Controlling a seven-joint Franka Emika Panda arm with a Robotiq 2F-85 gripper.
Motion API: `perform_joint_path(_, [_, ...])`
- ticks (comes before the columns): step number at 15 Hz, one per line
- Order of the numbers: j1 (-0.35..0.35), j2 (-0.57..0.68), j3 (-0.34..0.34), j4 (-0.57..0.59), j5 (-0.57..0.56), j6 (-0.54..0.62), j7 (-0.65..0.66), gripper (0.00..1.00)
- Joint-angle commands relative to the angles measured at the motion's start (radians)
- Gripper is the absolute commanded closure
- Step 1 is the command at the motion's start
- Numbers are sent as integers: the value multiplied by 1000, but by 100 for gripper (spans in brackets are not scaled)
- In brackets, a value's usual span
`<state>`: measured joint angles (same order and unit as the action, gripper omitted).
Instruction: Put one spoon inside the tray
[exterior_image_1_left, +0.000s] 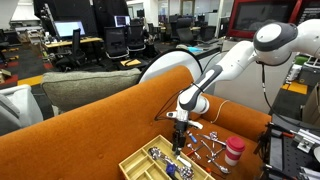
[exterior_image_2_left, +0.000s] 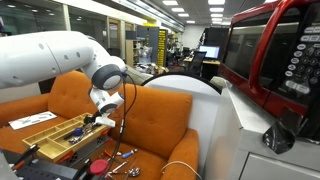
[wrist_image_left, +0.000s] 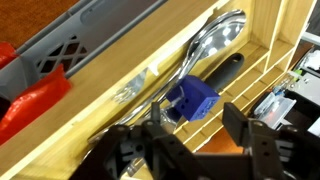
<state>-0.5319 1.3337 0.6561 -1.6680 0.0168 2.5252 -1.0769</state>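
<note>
Hovering with jaws spread over spoon (wrist_image_left: 215, 40) in tray (exterior_image_1_left: 128, 160) on orange sofa (exterior_image_1_left: 90, 130); red-lidded cup (exterior_image_1_left: 234, 150) at three o'clock, office desks (exterior_image_1_left: 75, 42) behind.

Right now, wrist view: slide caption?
Jaws spread above a tray compartment holding metal spoons and a blue piece.

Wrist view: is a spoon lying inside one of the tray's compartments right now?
Yes, a metal spoon lies lengthwise in a long compartment of the tray, beside a black-handled utensil.
</note>
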Motion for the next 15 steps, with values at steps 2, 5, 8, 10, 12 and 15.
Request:
perform_joint_path(2, [-1, -91, -55, -42, 90, 45, -12, 1])
perform_joint_path(5, [10, -142, -116, -56, 131, 92, 20, 0])
perform_joint_path(8, [19, -130, -151, -18, 159, 53, 19, 0])
perform_joint_path(10, [29, -140, -182, -26, 163, 54, 55, 0])
perform_joint_path(12, [40, -145, -184, -29, 163, 56, 72, 0])
perform_joint_path(15, [50, -153, -190, -31, 162, 57, 83, 0])
